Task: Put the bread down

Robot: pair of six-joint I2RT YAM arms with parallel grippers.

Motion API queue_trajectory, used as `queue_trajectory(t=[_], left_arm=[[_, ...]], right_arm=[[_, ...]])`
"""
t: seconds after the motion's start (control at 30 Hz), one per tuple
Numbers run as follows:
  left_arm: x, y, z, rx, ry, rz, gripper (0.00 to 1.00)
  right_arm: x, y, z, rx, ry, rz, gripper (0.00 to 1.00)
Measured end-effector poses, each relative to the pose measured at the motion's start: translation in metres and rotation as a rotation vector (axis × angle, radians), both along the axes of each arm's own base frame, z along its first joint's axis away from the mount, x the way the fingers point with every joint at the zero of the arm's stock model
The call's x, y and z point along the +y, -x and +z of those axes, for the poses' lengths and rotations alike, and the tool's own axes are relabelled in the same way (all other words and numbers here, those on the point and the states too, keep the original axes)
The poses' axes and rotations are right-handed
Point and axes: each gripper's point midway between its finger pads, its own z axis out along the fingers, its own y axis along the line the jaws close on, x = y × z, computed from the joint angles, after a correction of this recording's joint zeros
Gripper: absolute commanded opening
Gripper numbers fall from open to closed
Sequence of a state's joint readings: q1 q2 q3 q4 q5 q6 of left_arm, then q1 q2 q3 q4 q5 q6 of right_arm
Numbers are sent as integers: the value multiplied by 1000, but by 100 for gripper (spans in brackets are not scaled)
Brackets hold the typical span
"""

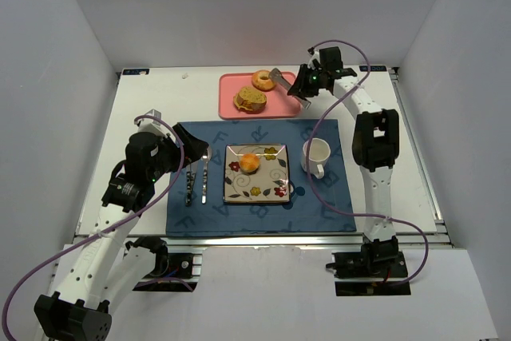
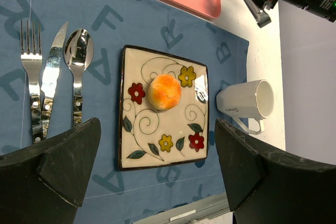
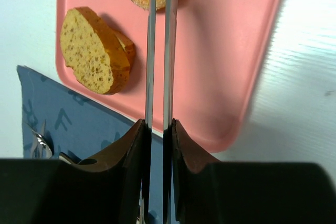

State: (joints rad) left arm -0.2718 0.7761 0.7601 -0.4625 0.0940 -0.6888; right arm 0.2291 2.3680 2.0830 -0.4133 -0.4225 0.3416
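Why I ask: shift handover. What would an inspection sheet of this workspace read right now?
Surface: white table with a blue lettered placemat.
Job's things: pink tray holding a round roll and sliced bread; orange bun on the flowered plate.
Clutter: fork, knife and spoon left of the plate; white mug to its right.
Grippers: left pincer open above the placemat; right pincer shut on metal tongs that reach to the round roll.
Cables: a purple cable loops along each arm.
Surroundings: white walls on three sides.
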Motion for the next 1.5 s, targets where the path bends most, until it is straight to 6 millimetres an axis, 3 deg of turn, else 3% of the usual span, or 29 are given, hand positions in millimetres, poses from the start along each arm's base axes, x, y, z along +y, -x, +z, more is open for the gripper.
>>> queue_trajectory(t=[0.17,0.27,0.37,0.53,0.7,0.9,1.1,1.23,1.43,1.5], left_arm=[[0,0,0,0,0,0,98],[0,0,0,0,0,0,98],[0,0,1,-5,2,0,98],[-1,-2,6,-26,7,-1,98],[-1,-2,7,-30,5,-3,98],[-1,-3,8,-39,-1,-12,98],[0,-1,13,-60,-6,-17,98],[1,3,18,-78,-6,-19,98],[4,14,29,-115,3,-18,98],[5,18,33,-131,11,-16,98]], right_arm=[[-21,-8,17,-20,-26,-38,1],[-35,-9,38,-51,-45,-43,0],[-46,3,67,-90,-61,-25,0],[-53,45,113,-164,-79,53,0],[-45,112,136,-244,-71,255,0],[-36,207,123,-310,18,550,0],[-26,287,94,-312,106,812,0],[-28,318,72,-290,171,909,0],[-41,332,47,-293,287,981,0],[-45,334,43,-291,313,989,6]])
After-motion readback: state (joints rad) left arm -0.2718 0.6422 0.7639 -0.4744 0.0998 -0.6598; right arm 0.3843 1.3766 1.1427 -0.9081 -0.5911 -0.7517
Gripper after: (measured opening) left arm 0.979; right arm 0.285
